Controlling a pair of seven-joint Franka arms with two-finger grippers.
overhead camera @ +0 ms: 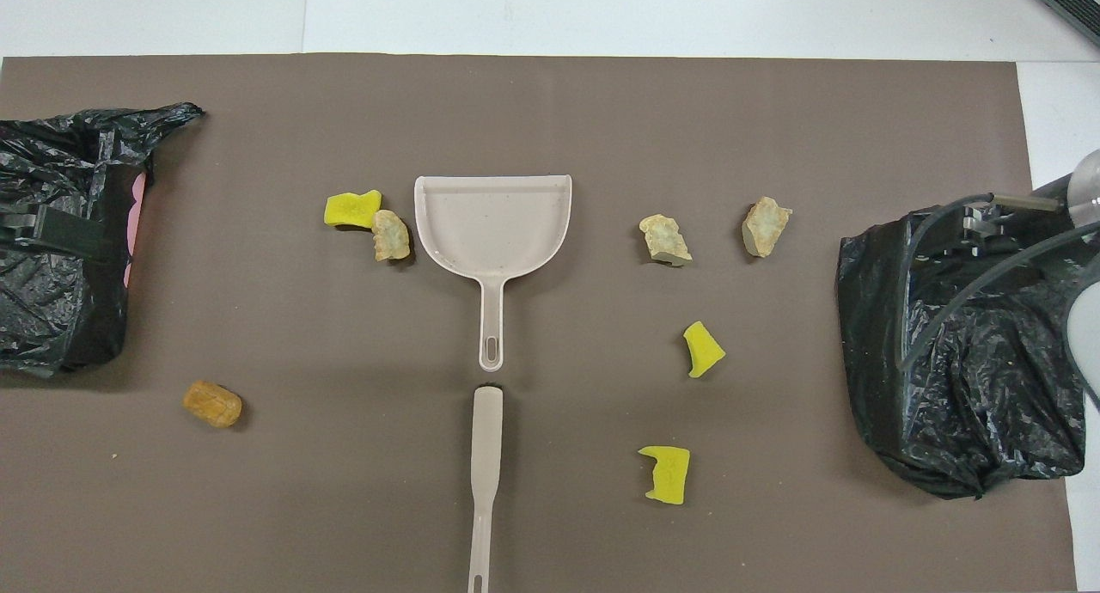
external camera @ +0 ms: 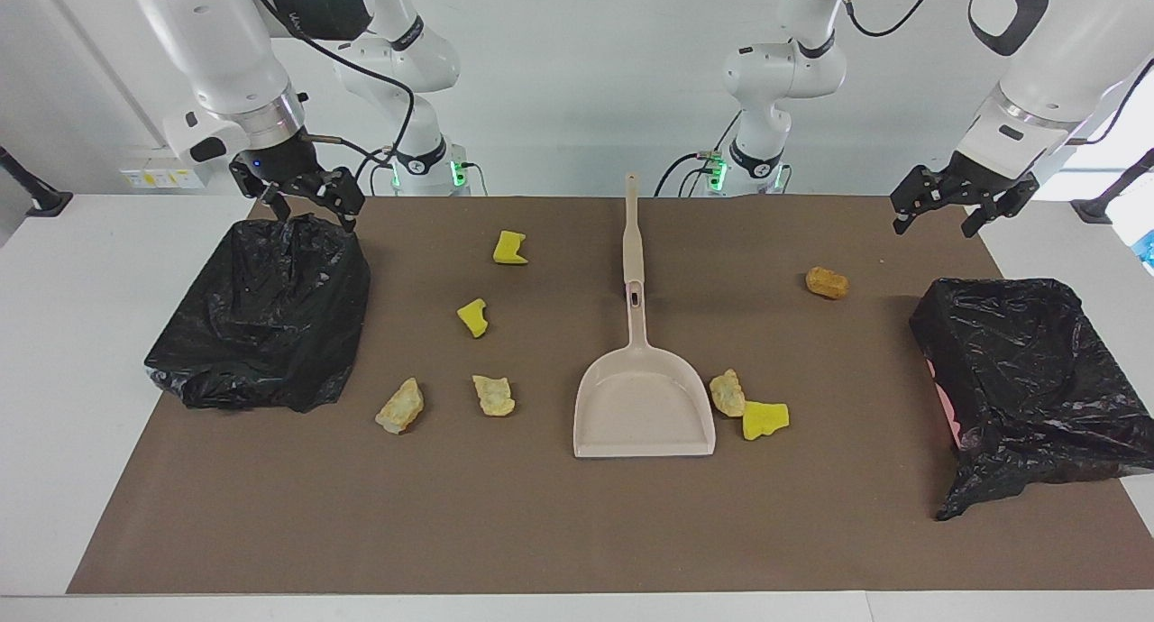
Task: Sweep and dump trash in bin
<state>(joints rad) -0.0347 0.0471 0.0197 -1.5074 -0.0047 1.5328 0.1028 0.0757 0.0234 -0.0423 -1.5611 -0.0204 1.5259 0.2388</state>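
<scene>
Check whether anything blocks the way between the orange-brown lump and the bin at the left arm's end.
Nothing visible does. The orange-brown lump lies alone on the brown mat, with bare mat between it and the black-bagged bin at the left arm's end. The left gripper hangs open in the air, above both, holding nothing.

Yellow sponge chunks (external camera: 509,248): three
Tan bread-like lumps (external camera: 493,395): four
Beige dustpan (external camera: 644,407): one
Beige handled tool (external camera: 633,234): one
Black-bagged bins (external camera: 270,315): two
</scene>
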